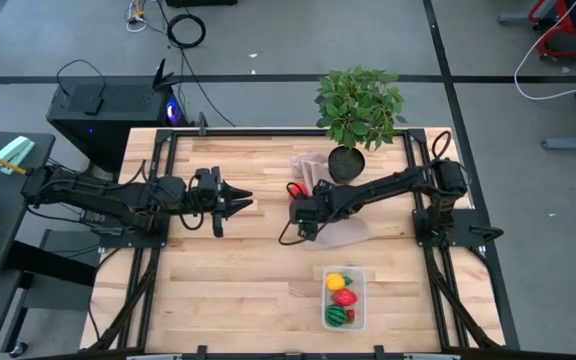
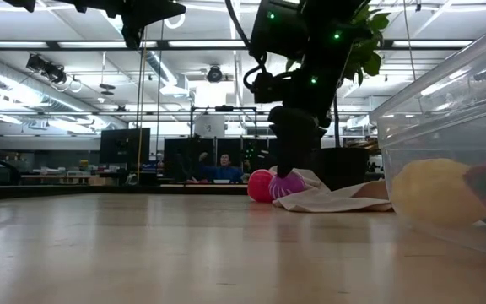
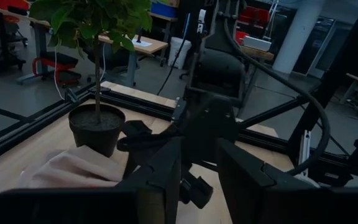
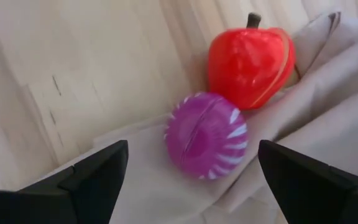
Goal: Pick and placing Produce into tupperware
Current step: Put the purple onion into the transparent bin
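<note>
A purple-magenta ball with white stripes and a red apple-shaped fruit lie side by side on the beige cloth. Both show in the low view, purple and red. My right gripper is open and low over the purple ball, one finger on either side, touching nothing. The clear tupperware near the table's near edge holds a yellow, a red and a striped green piece. My left gripper is open and waits in the air left of the cloth.
A potted plant stands at the far edge, just behind the cloth. In the low view the tupperware wall fills the right side, close to the camera. Bare wood lies left of the tupperware. People sit in the room beyond.
</note>
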`<state>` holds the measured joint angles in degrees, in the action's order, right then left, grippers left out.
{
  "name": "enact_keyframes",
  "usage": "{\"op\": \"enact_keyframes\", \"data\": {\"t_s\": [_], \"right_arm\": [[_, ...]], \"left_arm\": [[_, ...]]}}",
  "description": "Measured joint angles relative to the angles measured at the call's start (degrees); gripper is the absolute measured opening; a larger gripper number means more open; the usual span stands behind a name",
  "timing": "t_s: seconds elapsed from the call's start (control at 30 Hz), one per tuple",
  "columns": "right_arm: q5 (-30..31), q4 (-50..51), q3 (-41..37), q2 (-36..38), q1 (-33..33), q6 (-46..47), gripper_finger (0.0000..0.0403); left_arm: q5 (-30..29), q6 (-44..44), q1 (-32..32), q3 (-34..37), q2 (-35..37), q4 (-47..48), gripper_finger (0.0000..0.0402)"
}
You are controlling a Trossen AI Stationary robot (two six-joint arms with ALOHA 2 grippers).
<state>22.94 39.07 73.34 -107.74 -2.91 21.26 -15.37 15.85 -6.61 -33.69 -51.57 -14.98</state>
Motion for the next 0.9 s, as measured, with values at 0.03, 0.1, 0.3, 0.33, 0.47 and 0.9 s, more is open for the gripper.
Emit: {"op": "enact_keyframes", "data": {"t_s": [0.03, 0.1, 0.3, 0.33, 0.47, 0.9], "right_arm": [[-0.20, -0.34, 0.00, 0.00, 0.24, -0.63, 0.0367], [-0.25, -0.87, 0.00, 0.00, 0.42, -1.66, 0.0367], [-0.85, -2.08, 0.00, 0.00, 0.47, -3.46, 0.0366], [-1.12, -2.06, 0.00, 0.00, 0.39, -3.42, 0.0365], [-4.47, -2.38, 0.00, 0.00, 0.17, -1.91, 0.0362], [-5.86, -2.54, 0.00, 0.00, 0.28, 0.05, 0.0394]], "left_arm": [[-0.01, 0.00, 0.00, 0.00, 0.00, -0.02, 0.0107], [-0.01, 0.01, 0.00, 0.00, 0.00, 0.00, 0.0107], [-0.01, 0.01, 0.00, 0.00, 0.00, 0.03, 0.0107], [-0.01, 0.01, 0.00, 0.00, 0.00, 0.07, 0.0107], [-0.01, 0.01, 0.00, 0.00, 0.00, 0.27, 0.0107], [-0.01, 0.01, 0.00, 0.00, 0.00, 0.31, 0.0107]]}}
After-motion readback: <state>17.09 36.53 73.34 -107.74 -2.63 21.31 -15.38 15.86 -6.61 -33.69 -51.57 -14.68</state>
